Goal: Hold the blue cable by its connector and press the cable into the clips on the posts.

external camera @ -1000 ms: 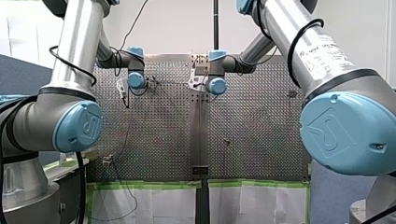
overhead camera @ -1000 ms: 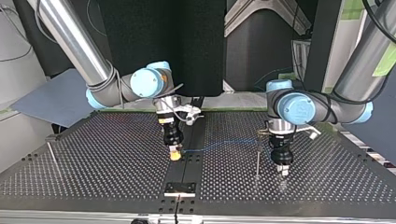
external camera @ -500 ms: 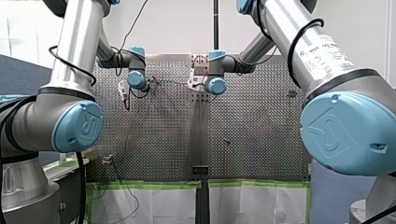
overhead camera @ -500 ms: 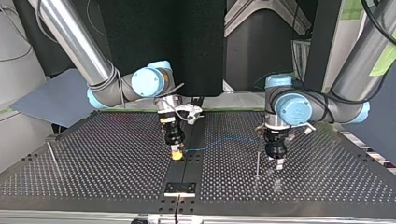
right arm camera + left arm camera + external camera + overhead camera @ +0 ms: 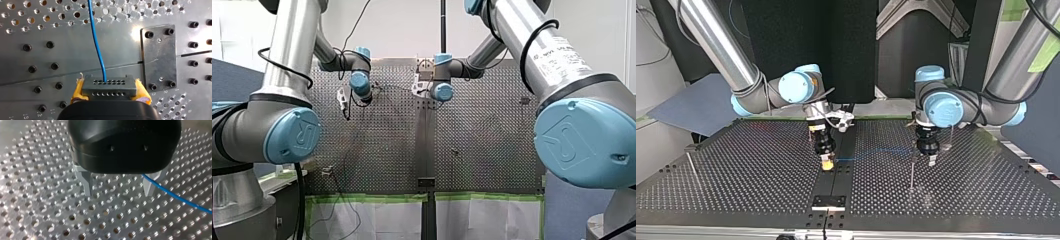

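My right gripper (image 5: pixel 110 96) has yellow pads and is shut on the dark connector (image 5: pixel 108 86). The blue cable (image 5: pixel 96 37) leaves the connector and runs ahead over the plate. In the top view my right gripper (image 5: pixel 826 163) stands near the centre seam. From it the blue cable (image 5: pixel 871 152) stretches to a thin post (image 5: pixel 911 170). My left gripper (image 5: pixel 931 160) hangs just beside that post. In the left wrist view my left gripper (image 5: pixel 117 190) is open above the holes. The blue cable (image 5: pixel 175 197) crosses one metal finger (image 5: pixel 150 186) there. Nothing is gripped.
The perforated table (image 5: pixel 736 190) has a small bolted plate (image 5: pixel 157 57) beside the connector. Another thin post (image 5: pixel 691 164) stands at the top view's left edge. In the front view more posts (image 5: pixel 455 150) rise from the table, and both big arms fill the sides.
My left gripper has moved away from the table's near edge in the top view, up beside the post and the cable. My right gripper has stayed with the connector.
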You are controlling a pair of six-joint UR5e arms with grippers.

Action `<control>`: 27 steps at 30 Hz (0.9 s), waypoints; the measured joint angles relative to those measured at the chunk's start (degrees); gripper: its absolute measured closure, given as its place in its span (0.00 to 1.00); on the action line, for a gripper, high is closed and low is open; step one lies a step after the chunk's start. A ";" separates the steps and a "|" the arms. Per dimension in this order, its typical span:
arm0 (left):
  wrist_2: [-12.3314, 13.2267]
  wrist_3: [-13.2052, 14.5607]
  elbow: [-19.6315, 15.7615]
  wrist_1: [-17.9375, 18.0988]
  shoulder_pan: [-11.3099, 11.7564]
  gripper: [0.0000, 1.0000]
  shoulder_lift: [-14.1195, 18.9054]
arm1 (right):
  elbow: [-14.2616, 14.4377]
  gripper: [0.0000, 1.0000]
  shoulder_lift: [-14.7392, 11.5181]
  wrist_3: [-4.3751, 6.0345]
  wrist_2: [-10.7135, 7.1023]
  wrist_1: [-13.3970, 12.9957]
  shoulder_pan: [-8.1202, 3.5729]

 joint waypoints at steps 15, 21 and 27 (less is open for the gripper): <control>-0.33 -0.14 -7.50 -7.01 -2.27 0.00 7.88 | 0.00 1.00 0.00 0.12 -0.04 0.05 0.04; -0.36 1.38 -8.39 -10.25 -3.17 0.00 11.41 | 0.00 1.00 0.03 0.27 -0.04 0.04 0.04; 0.49 3.26 -8.46 -11.97 -3.93 0.00 14.87 | -0.02 1.00 0.02 0.24 -0.04 0.08 0.13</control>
